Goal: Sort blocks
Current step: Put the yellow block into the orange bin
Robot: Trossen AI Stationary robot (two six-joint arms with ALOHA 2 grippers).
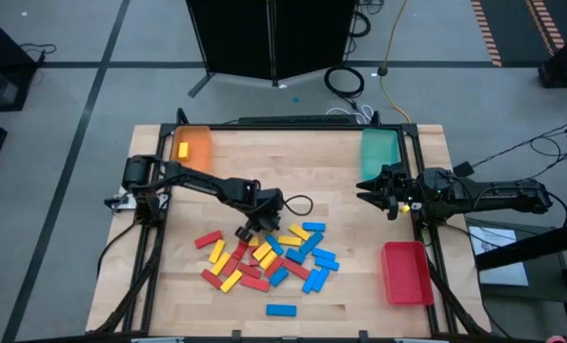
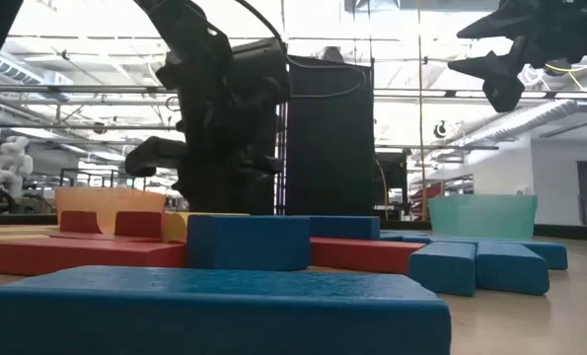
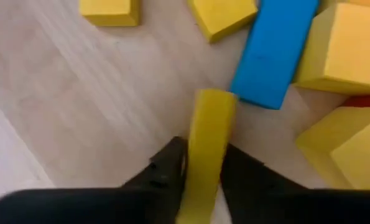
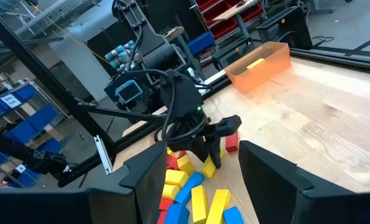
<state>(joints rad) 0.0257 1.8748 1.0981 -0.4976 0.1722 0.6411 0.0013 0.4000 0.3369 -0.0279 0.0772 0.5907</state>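
Near the table's [image 1: 169, 286] far left corner stands an orange tray [image 1: 193, 145] with one yellow block [image 1: 182, 151] lying in it. The left gripper [image 1: 248, 232] is down at the far edge of the pile of red, yellow and blue blocks [image 1: 269, 259] that spreads over the middle of the table toward its near edge. In the left wrist view its two dark fingers [image 3: 166, 171] stand narrow, one on each long side of a yellow brick [image 3: 208, 149], touching it; the brick's far end meets a blue block [image 3: 273, 53], with more yellow ones around. One blue block [image 1: 281, 310] lies apart by the near edge. A teal tray [image 1: 381, 150] sits at the far right corner and a red tray [image 1: 406, 272] along the right edge. The right gripper [image 1: 374, 193] hovers between them, raised above the table, its fingers [image 4: 278, 177] well spread and holding nothing.
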